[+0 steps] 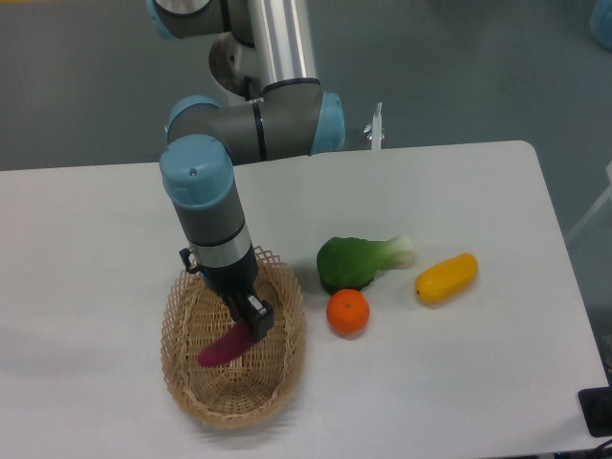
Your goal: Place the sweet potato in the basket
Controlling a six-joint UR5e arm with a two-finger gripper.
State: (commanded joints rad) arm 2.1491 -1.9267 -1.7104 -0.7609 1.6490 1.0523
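A: While the black two-finger gripper [251,325] hangs inside the oval light-tan woven wicker basket [287,368], what does it hold?

B: It is letting go of the small magenta-purple tapered sweet potato [223,347], tilted over the basket's middle, inside the lattice rim.

A: Items beside the basket?

B: Right of it: round orange [348,312], just beside the rim; green leafy vegetable [356,261]; yellow-orange oblong item [446,277], farthest. White table [86,249] left of the basket lies bare.

The basket [191,392] mouth is partly taken up by the gripper [251,325] and the sweet potato [222,348] it's letting go of, while the orange [348,312] and green vegetable [356,261] are parked just right of the rim.
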